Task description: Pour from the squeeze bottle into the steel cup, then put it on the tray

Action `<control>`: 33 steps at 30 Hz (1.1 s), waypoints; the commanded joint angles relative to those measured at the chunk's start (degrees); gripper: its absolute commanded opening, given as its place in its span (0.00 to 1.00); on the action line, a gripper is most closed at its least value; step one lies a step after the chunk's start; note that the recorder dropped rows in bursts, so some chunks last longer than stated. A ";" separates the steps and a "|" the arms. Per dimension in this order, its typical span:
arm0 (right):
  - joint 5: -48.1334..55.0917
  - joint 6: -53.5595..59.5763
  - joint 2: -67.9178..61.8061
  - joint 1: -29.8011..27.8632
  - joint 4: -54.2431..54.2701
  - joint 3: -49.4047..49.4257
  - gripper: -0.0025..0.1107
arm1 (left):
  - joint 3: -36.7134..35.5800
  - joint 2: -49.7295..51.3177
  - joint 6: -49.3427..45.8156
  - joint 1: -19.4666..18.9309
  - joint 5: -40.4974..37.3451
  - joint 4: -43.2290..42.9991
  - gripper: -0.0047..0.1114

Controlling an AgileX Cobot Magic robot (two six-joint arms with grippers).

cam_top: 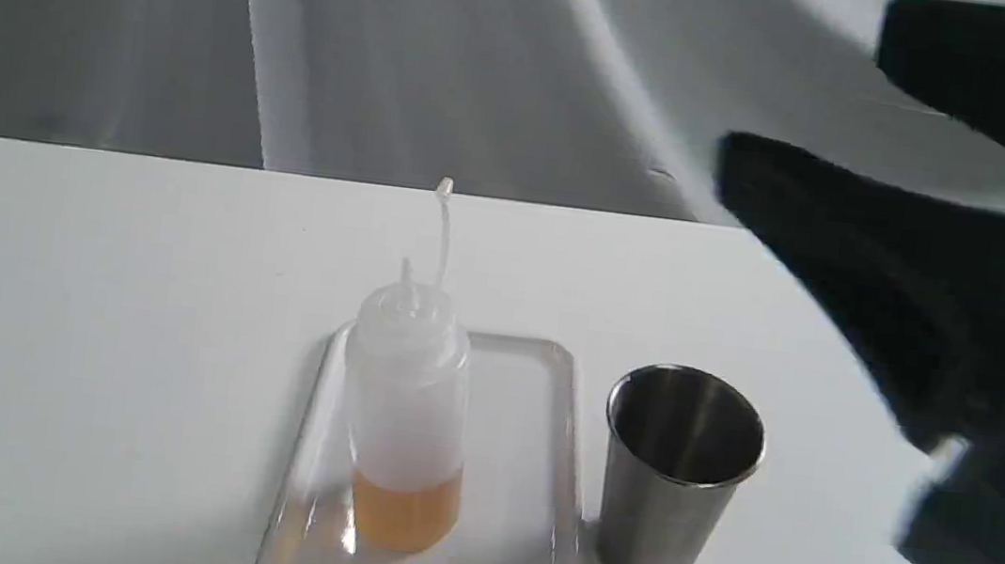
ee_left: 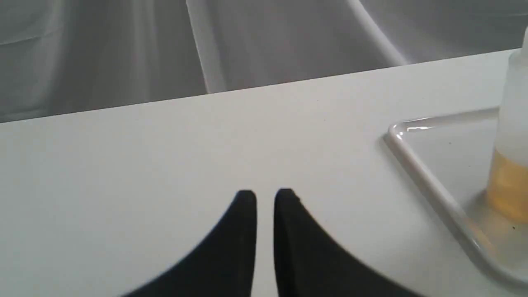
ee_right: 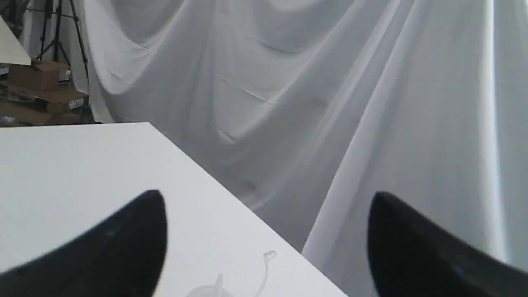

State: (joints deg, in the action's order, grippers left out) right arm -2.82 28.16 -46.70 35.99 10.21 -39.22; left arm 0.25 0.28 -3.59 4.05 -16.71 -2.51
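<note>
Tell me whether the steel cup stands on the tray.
No, the steel cup stands on the table beside the tray, not on it.

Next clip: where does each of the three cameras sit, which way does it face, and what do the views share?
Exterior: before the table, slightly above, facing the curtain; squeeze bottle on tray, steel cup beside; blurred right arm at right.
Left wrist: low over the table beside the tray, facing the curtain; jaws almost together.
Right wrist: raised over the table, facing curtain past its corner; jaws wide apart.
Shared: all three show the squeeze bottle.
</note>
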 commanded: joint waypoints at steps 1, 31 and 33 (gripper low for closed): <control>7.48 -0.33 8.90 0.00 -3.37 3.46 0.45 | -0.25 -0.28 0.10 0.18 0.37 -0.03 0.11; 26.45 -4.62 26.25 0.00 -4.91 4.45 0.02 | -0.25 -0.28 0.10 0.18 0.37 -0.03 0.11; 25.27 -4.62 26.25 0.00 -4.91 4.45 0.02 | -0.25 -0.28 0.10 0.18 0.37 -0.03 0.11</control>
State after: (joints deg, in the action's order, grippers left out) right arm 24.10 23.89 -20.21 35.99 5.91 -35.00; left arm 0.25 0.28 -3.59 4.05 -16.71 -2.51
